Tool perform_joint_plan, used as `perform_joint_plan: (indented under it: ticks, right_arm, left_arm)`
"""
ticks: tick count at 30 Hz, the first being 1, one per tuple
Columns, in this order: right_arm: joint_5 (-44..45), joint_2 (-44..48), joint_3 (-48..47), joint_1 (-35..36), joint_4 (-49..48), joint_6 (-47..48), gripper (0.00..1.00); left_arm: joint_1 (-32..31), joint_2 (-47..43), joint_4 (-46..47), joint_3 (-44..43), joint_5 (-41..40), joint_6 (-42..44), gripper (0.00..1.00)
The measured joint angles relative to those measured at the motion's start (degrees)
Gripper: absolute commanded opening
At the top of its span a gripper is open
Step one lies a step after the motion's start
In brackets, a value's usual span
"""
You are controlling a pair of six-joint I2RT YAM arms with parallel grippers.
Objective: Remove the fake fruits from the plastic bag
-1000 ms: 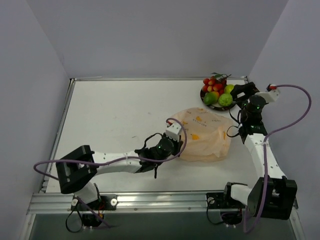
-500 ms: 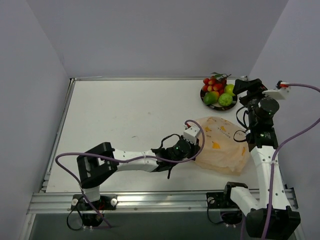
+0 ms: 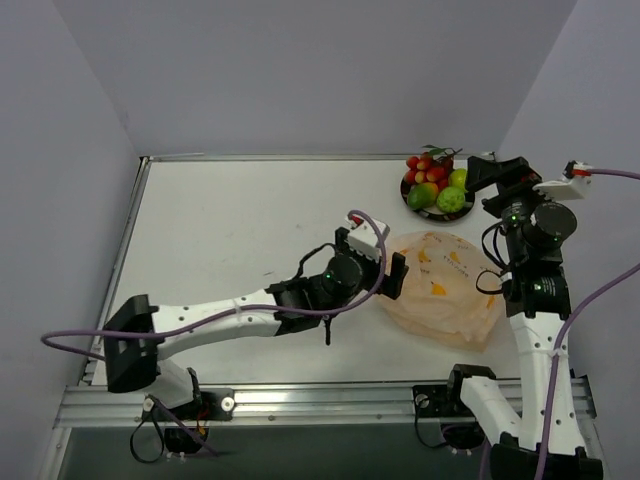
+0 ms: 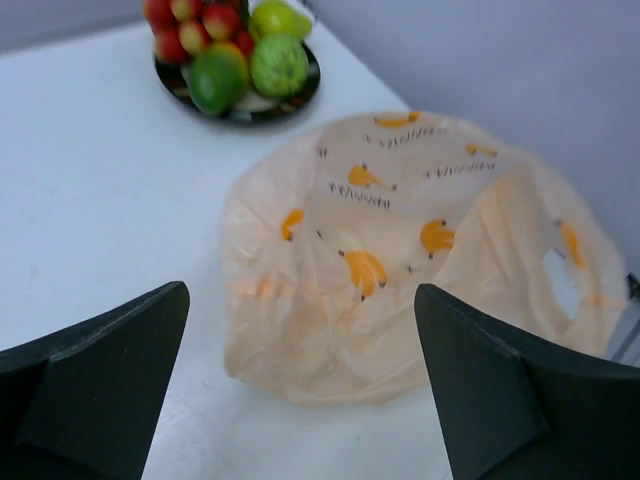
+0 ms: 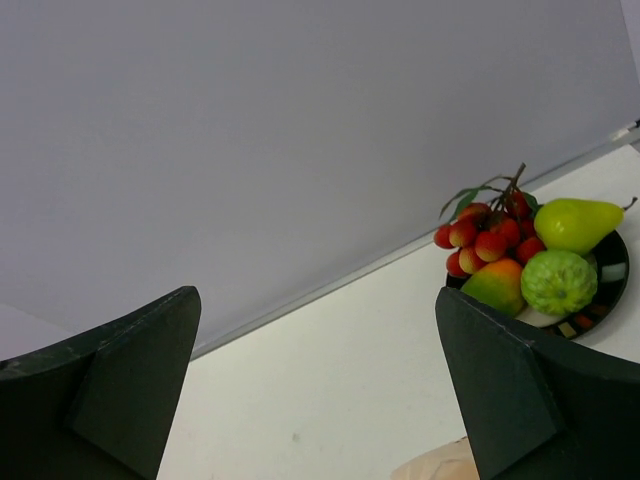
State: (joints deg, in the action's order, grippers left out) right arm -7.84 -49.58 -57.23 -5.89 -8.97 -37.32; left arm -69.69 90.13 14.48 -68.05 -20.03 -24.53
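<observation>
The plastic bag [image 3: 442, 288] lies slumped on the table at the right, pale peach with orange banana prints; in the left wrist view the plastic bag [image 4: 400, 250] shows no fruit shape through it. My left gripper [image 3: 373, 262] hovers at its left edge, open, nothing between the fingers [image 4: 110, 370]. The fake fruits [image 3: 435, 183] are heaped on a dark-rimmed plate [image 3: 409, 200] at the back right: red berries, a mango and green fruits [image 5: 520, 250]. My right gripper [image 3: 493, 172] is raised just right of the plate, open and empty.
The plate [image 4: 300, 95] stands close to the back right corner, by the side wall [image 3: 560, 120]. The right arm's column [image 3: 530, 300] rises directly right of the bag. A purple cable [image 3: 365, 225] loops over the left wrist.
My left gripper has let go of the bag and opened wide, pulling slightly back to the left. The bag had slid right and now lies still. The right gripper opened wider and rose.
</observation>
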Motion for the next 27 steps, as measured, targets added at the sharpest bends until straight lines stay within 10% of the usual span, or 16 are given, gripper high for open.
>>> perform_joint_plan:
  ticks: [27]
  right_arm:
    - [-6.7, 7.3, 0.2, 0.7, -3.3, -4.7, 1.0]
  left_arm:
    - [1.2, -49.9, -34.6, -0.4, -25.1, 15.3, 0.94]
